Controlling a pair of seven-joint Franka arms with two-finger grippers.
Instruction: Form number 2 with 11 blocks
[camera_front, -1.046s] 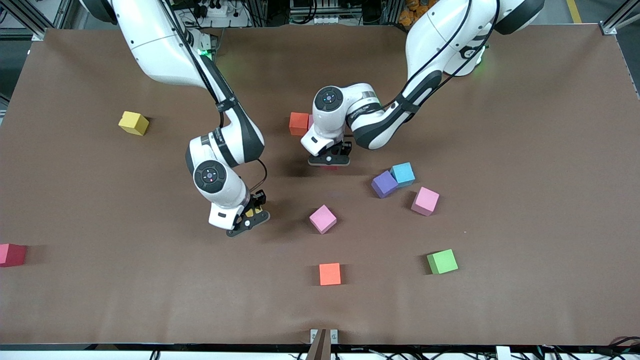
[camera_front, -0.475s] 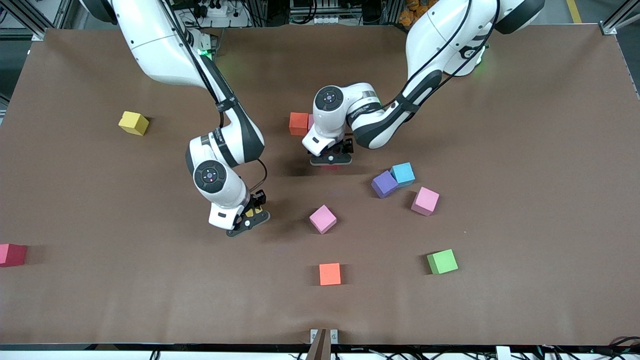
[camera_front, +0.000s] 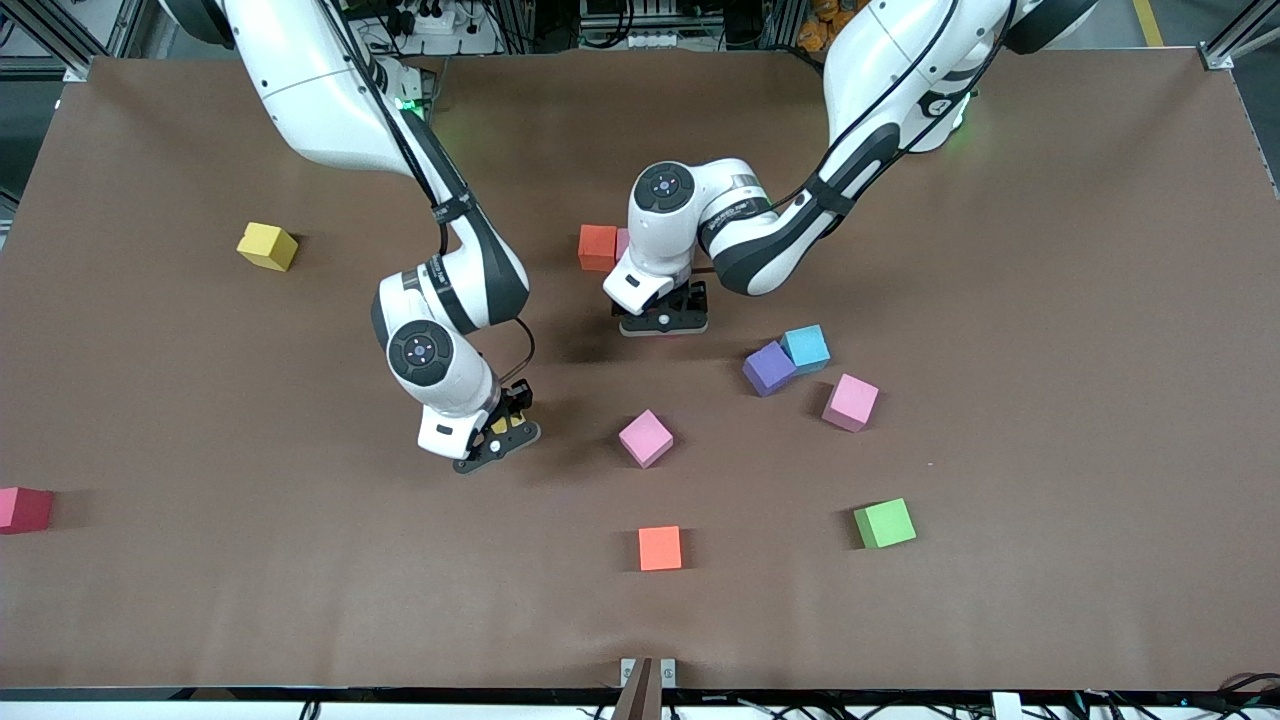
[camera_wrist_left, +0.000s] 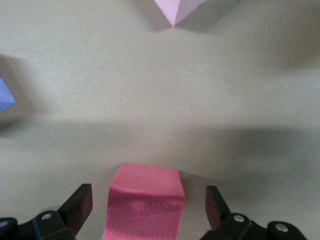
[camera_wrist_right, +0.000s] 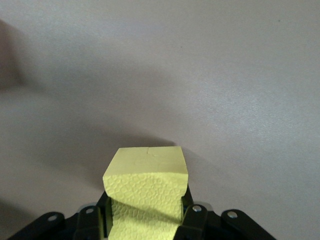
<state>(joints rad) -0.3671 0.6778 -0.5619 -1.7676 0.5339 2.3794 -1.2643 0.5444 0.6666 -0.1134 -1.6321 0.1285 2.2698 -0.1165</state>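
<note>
The counter (camera_front: 1050, 250) carries scattered blocks, with no number 2 formed yet. Beside the orange block (camera_front: 598, 246), the left gripper (camera_front: 664, 322) stands wide around a red block (camera_wrist_left: 145, 200); rising crookedly, a finger could nudge that block askew. Well apart from it, the right gripper (camera_front: 497, 440) is clamped on a yellow block (camera_wrist_right: 146, 187), which may slip or twist on release.

Robotics lab: aluminium framing (camera_front: 60, 40), cable clutter (camera_front: 430, 20), brown-covered table (camera_front: 1050, 250).
</note>
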